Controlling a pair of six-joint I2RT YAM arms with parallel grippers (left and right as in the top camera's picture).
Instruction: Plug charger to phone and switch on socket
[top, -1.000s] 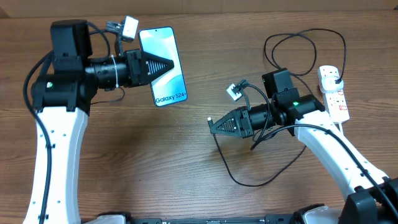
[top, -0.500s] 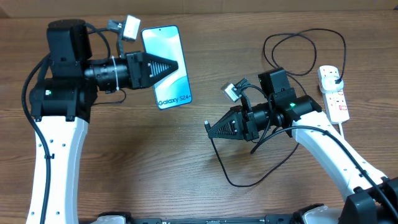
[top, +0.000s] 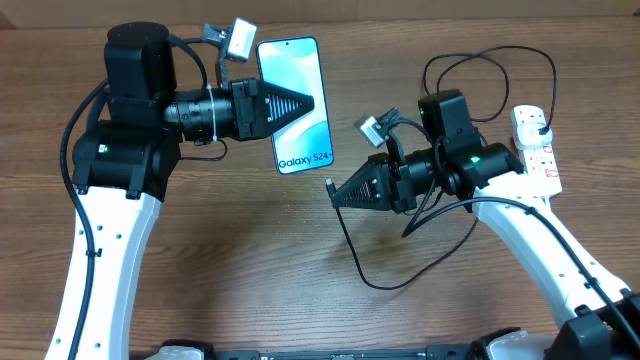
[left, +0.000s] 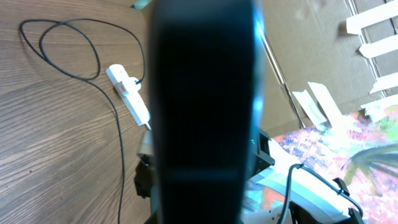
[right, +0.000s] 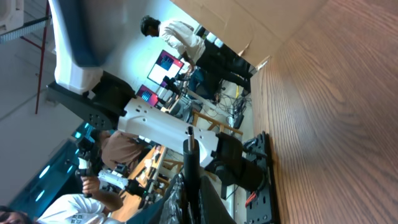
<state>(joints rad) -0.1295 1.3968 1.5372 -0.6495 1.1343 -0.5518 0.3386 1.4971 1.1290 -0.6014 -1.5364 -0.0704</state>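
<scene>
Overhead, starting at the left: what has the left pincer (top: 300, 103) got?

The phone (top: 303, 148). Its fingers are clamped across the middle, screen up and lit. The left wrist view shows only the phone's dark body filling the middle, and the wooden surface (top: 220, 280) looks to be well below it, so I judge the phone is lifted rather than lying flat.

And to the right of it?

The right pincer (top: 336, 193) is closed on the charger (top: 385, 287) right at its connector tip (top: 330, 184). The tip pokes out toward the phone's lower short edge. It is near that edge but apart from it. The rest of the cable hangs in a slack loop over the surface.

So which step is this?

Plugging in, I'd say, in the approach before the tip goes in.

What does the next move call for?

The tip has to line up square with the port on that lower edge, and I can't make out the port from here. One pincer holds firm while the other pushes straight in, without bending the tip.

And the far right?

The socket (top: 537, 150) lies near the surface's right edge, and the charger's white plug (top: 541, 123) appears already seated in it. The switch comes last. A pincer must let go first to press it.
</scene>
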